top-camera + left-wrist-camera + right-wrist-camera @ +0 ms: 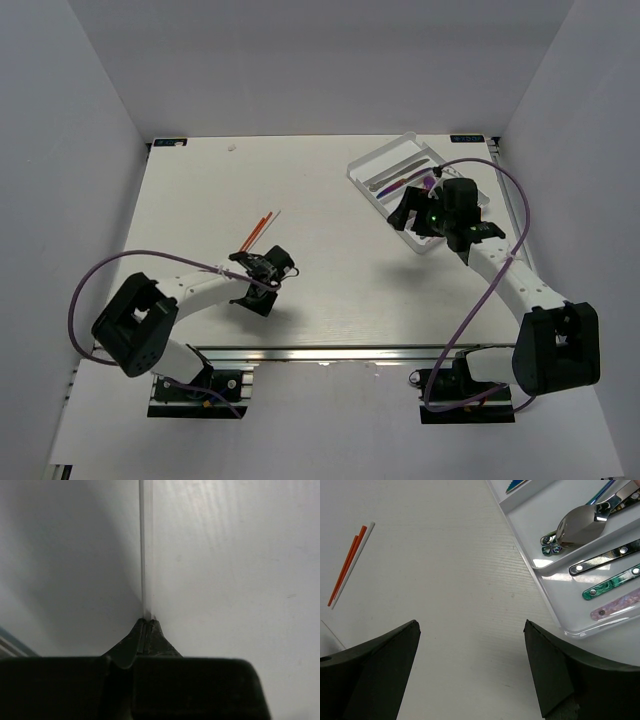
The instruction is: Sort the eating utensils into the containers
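A thin pale stick (145, 555) is pinched at its very end by the left hand (148, 621), whose fingers are pressed together on it with almost no gap. The rest of the stick runs out ahead, low over the table (330, 290). Whether it has lifted clear or rests on the surface cannot be told. That end grip is the main worry: with nearly the whole length hanging past the fingertips, I judge the stick could swivel in the pinch or slide out as soon as the arm swings. If it droops, its far tip could drag and lever it free. The orange sticks (257, 228) lie just beyond the left hand (262, 268), so a sweeping lift might flick them across the table. The tray (380, 152) sits well apart at the far right, which makes for a long carry with a shaky hold. The right hand (415, 215) hangs over the tray's near end with its fingers spread wide and nothing between them, so the two arms could meet if the left one reaches across. The tray (532, 522) already holds a spoon (580, 525) and several handles. A long stick brought in at an angle could catch the low wall or come to rest across a divider.
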Robot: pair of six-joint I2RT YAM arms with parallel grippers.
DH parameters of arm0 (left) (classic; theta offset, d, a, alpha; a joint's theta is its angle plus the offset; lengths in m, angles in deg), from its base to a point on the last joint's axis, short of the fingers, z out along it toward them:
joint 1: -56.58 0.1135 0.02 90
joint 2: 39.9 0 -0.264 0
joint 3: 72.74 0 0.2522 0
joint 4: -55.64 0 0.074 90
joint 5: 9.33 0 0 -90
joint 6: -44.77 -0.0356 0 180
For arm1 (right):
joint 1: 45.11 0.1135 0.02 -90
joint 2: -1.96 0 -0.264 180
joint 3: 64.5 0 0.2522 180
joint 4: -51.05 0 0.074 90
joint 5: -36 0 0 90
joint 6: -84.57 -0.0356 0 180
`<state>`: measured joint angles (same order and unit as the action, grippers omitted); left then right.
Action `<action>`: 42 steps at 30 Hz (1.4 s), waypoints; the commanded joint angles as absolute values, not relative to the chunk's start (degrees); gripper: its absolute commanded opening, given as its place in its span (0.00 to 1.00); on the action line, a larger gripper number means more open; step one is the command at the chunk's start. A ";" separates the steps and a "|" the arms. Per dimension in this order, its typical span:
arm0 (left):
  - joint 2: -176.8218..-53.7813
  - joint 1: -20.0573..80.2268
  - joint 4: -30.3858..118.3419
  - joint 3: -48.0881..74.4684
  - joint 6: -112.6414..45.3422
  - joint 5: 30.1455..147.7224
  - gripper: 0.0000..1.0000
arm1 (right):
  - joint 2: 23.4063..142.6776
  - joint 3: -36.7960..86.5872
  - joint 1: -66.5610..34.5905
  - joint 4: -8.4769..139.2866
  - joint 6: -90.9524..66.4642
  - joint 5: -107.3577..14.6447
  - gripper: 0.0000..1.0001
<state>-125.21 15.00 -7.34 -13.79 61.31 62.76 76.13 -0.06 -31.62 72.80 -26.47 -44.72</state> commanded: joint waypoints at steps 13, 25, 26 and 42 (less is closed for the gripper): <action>-102.40 7.46 24.16 -18.88 19.76 48.92 0.00 | 74.20 -8.20 -31.49 42.85 -43.09 -5.31 0.89; -107.12 7.36 68.77 -24.53 -4.27 89.45 0.00 | 75.78 1.78 -16.82 54.14 -42.71 -27.86 0.87; -107.39 7.28 68.86 -23.66 -4.71 90.68 0.00 | 76.31 2.60 -16.12 55.39 -41.22 -30.59 0.86; -105.75 8.33 56.92 -18.37 -6.30 68.40 0.15 | 83.68 5.23 -15.05 59.07 -40.34 -44.84 0.00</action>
